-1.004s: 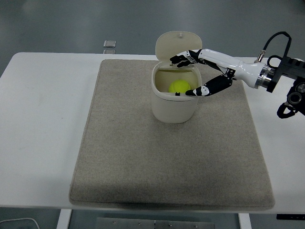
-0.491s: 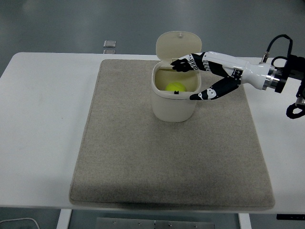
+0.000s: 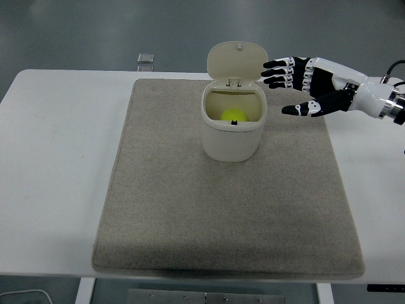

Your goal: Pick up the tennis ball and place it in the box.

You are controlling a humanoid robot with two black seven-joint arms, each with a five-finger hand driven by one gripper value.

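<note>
A white desk [image 3: 57, 158] carries a beige mat [image 3: 190, 215]. Near the mat's far edge, the tennis ball [image 3: 233, 115] lies inside the cream box [image 3: 232, 130] (lid up). The right hand [image 3: 310, 85] hovers beside it, fingers [image 3: 278, 73] spread, holding nothing.

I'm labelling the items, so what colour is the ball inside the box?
Yellow-green: the tennis ball lies inside the cream box, seen best in the head view.
</note>
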